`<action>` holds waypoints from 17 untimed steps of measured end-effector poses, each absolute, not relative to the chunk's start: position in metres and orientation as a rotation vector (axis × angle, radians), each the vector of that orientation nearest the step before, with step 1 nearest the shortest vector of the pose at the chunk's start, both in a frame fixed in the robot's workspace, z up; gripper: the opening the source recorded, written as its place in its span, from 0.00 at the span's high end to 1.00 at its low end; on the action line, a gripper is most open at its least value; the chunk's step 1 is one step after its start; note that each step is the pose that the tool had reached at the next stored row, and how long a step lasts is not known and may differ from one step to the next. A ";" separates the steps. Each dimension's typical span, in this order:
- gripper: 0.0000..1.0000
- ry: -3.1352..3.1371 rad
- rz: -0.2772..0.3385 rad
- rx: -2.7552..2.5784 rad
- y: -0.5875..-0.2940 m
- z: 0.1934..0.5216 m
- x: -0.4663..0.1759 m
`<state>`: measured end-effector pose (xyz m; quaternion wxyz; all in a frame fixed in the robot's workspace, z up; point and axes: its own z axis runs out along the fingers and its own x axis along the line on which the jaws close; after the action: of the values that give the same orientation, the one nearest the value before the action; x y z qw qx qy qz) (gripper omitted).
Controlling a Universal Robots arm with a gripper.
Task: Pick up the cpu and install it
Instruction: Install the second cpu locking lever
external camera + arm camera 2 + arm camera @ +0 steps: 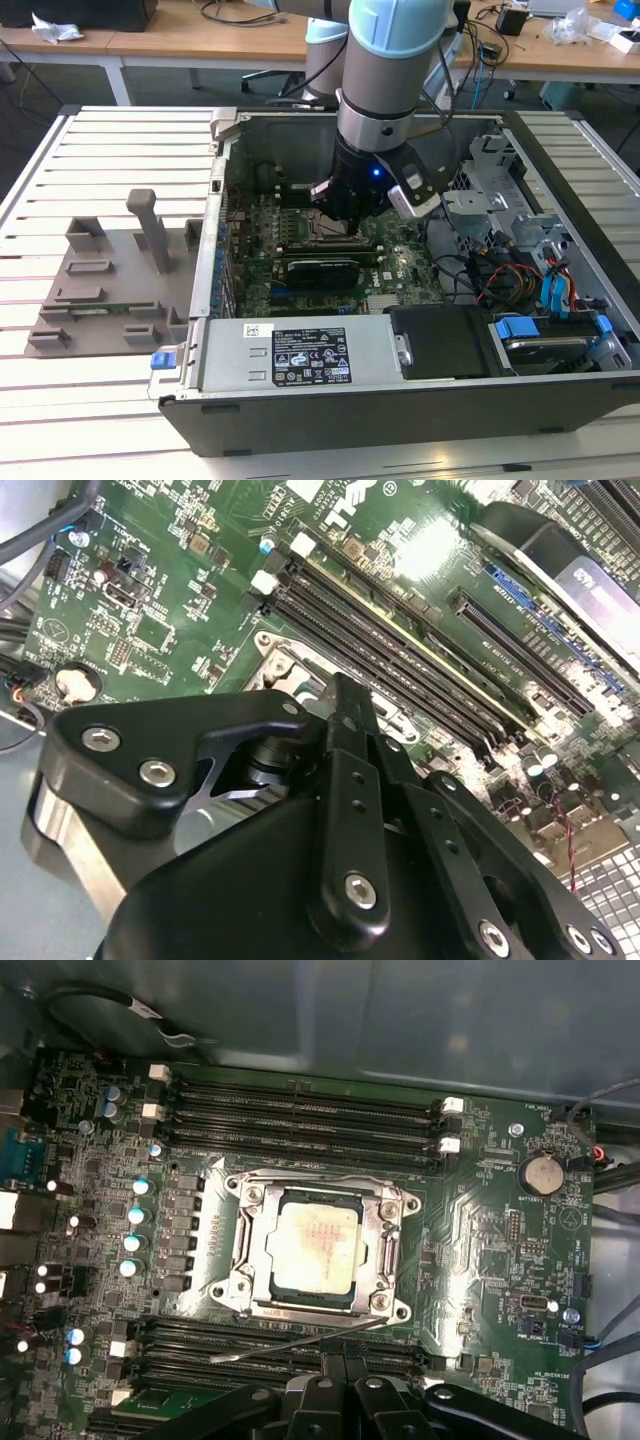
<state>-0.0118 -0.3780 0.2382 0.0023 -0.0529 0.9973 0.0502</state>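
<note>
Slatted white bench, open computer case [300, 370], my arm reaching down inside.
I see the gripper [345, 222] low over the motherboard [480, 1230]; the first wrist view shows the cpu [312, 1248], pale silvery square, seated in its socket frame [385, 1250]. Whether the fingers are apart I cannot tell.

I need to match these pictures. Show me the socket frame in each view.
Exterior view: socket frame in the middle of the green motherboard.
Second wrist view: one corner of the frame on the motherboard.
First wrist view: frame around the cpu.
Shared landmark: the motherboard.
</note>
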 end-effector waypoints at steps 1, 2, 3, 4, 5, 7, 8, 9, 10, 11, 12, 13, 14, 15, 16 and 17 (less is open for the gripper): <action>0.89 3.129 0.157 -0.166 -0.378 0.238 -0.012; 0.89 3.129 0.158 -0.166 -0.378 0.237 -0.012; 0.89 3.129 0.157 -0.166 -0.378 0.236 -0.012; 0.89 3.129 0.157 -0.166 -0.378 0.236 -0.012; 0.89 3.129 0.158 -0.166 -0.378 0.235 -0.012; 0.89 3.129 0.158 -0.166 -0.378 0.234 -0.012; 0.89 3.129 0.157 -0.166 -0.378 0.234 -0.012; 0.89 3.129 0.158 -0.166 -0.378 0.233 -0.012; 0.89 3.129 0.158 -0.166 -0.378 0.231 -0.012; 0.89 3.129 0.157 -0.166 -0.378 0.228 -0.012; 0.89 3.129 0.158 -0.166 -0.378 0.226 -0.012; 0.89 3.129 0.158 -0.166 -0.378 0.225 -0.012; 0.89 3.129 0.157 -0.166 -0.378 0.224 -0.012; 0.89 3.128 0.159 -0.166 -0.378 0.223 -0.013; 0.89 3.128 0.161 -0.166 -0.378 0.223 -0.013; 0.89 3.128 0.163 -0.166 -0.378 0.223 -0.015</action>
<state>-0.0146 -0.3779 0.2226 0.0025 -0.0529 0.9972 0.0520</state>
